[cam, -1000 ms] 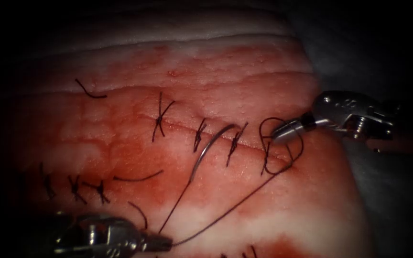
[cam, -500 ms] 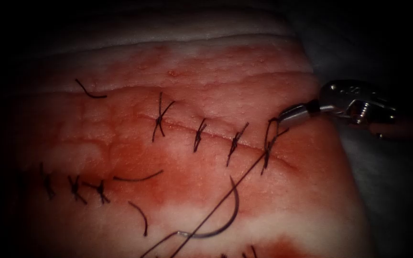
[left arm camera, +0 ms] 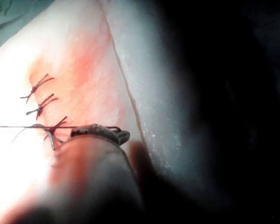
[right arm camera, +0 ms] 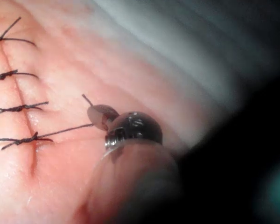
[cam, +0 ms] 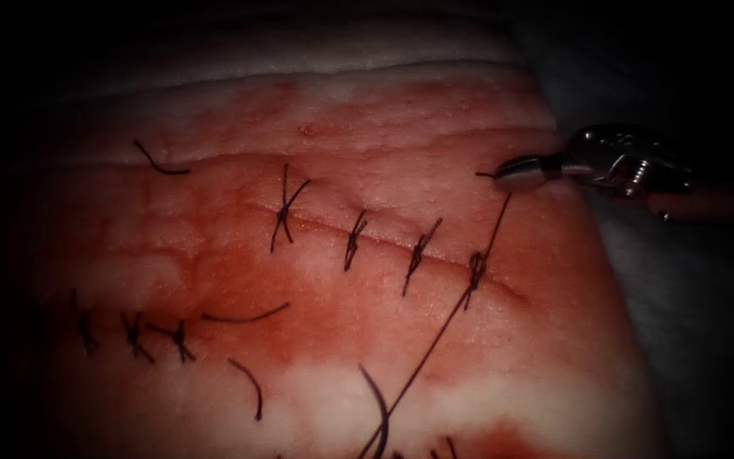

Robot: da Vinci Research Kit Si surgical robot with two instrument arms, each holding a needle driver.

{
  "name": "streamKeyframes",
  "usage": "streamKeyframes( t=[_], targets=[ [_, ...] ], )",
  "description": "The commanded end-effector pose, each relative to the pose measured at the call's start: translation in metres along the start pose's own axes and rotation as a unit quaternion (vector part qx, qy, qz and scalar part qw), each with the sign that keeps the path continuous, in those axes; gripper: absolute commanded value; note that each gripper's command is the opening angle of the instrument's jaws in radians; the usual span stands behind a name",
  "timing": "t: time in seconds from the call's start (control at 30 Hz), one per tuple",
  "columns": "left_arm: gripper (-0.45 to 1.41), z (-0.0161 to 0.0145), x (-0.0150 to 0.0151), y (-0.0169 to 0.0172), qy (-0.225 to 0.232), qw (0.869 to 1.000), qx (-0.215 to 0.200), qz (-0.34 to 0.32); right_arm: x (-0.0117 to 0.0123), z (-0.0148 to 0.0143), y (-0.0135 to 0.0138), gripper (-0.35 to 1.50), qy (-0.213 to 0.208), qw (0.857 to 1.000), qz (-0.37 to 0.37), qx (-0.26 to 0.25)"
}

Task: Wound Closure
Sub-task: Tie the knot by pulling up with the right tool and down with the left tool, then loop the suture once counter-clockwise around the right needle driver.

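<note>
The cut (cam: 384, 246) runs slantwise across the tissue (cam: 435, 127), crossed by several dark stitches. My right tool (cam: 516, 175) is up and to the right of the cut, jaws shut on the thread with a short tail (cam: 484, 174) sticking out. It appears again as the right tool (right arm camera: 99, 116). From there the thread (cam: 493, 223) runs taut to a knot (cam: 476, 270) at the rightmost stitch, then down and left. The curved needle (cam: 378, 406) lies loose on the tissue, below the cut, held by neither tool. My left tool (left arm camera: 122, 136) is shut on the taut thread (left arm camera: 18, 127).
A second row of stitches (cam: 133, 333) sits at the lower left. Cut thread ends (cam: 161, 161) (cam: 244, 318) (cam: 252, 389) lie on the tissue, and red fluid (cam: 239, 280) stains it. Grey cloth (cam: 690, 340) borders the tissue's right edge.
The left tool drew back past the lower left edge, pulling thread and dragging the needle downward. The loop around the right tool closed into a knot. The right tool moved up and right.
</note>
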Motion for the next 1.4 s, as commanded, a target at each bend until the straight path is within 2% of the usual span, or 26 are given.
streamKeyframes(
  t=[0.03,0.47,0.67,0.7,0.8,0.83,0.87,0.93,1.07,1.1,1.17,1.27,1.3,1.4],
  targets=[
    [-0.45,0.0014,0.0003,0.0003,0.001,1.000,-0.016,0.011,0.0001,0.0011,0.0003,-0.35,0.006,1.000,0.001,-0.005],
    [-0.45,0.0041,0.0029,0.0035,0.019,0.992,-0.094,0.077,-0.0010,0.0020,0.0006,-0.35,0.003,0.997,0.018,-0.073],
    [-0.45,0.0040,0.0028,0.0031,0.021,0.991,-0.100,0.081,-0.0010,0.0017,0.0000,-0.35,0.002,0.995,0.027,-0.094],
    [-0.45,0.0038,0.0029,0.0028,0.018,0.992,-0.097,0.076,-0.0009,0.0015,-0.0002,-0.35,0.020,0.995,0.017,-0.098],
    [-0.45,0.0025,0.0028,0.0014,0.026,0.995,-0.074,0.064,-0.0006,0.0008,-0.0007,-0.35,0.051,0.994,-0.010,-0.091],
    [-0.45,0.0015,0.0024,0.0003,0.032,0.996,-0.053,0.059,0.0000,0.0002,-0.0009,0.51,0.065,0.994,-0.020,-0.090],
    [-0.45,0.0009,0.0022,-0.0006,0.032,0.997,-0.034,0.057,0.0002,-0.0002,-0.0011,0.83,0.075,0.993,-0.017,-0.088],
    [-0.45,-0.0010,0.0015,-0.0032,0.051,0.997,0.017,0.047,0.0010,-0.0015,-0.0017,1.13,0.103,0.991,-0.027,-0.084],
    [-0.45,-0.0040,0.0005,-0.0076,0.070,0.993,0.098,0.019,0.0022,-0.0034,-0.0022,1.35,0.140,0.986,-0.052,-0.073],
    [-0.45,-0.0059,-0.0003,-0.0103,0.087,0.986,0.140,-0.004,0.0027,-0.0044,-0.0026,1.38,0.161,0.982,-0.061,-0.072],
    [-0.45,-0.0076,-0.0012,-0.0126,0.098,0.979,0.177,-0.021,0.0032,-0.0056,-0.0033,1.41,0.180,0.979,-0.066,-0.072],
    [-0.45,-0.0103,-0.0026,-0.0159,0.118,0.966,0.225,-0.045,0.0036,-0.0069,-0.0047,1.41,0.188,0.976,-0.084,-0.074],
    [-0.45,-0.0119,-0.0035,-0.0179,0.131,0.957,0.252,-0.061,0.0037,-0.0076,-0.0059,1.38,0.186,0.975,-0.099,-0.076],
    [-0.45,-0.0140,-0.0049,-0.0210,0.149,0.942,0.290,-0.080,0.0035,-0.0084,-0.0084,1.28,0.186,0.973,-0.113,-0.078]
  ],
)
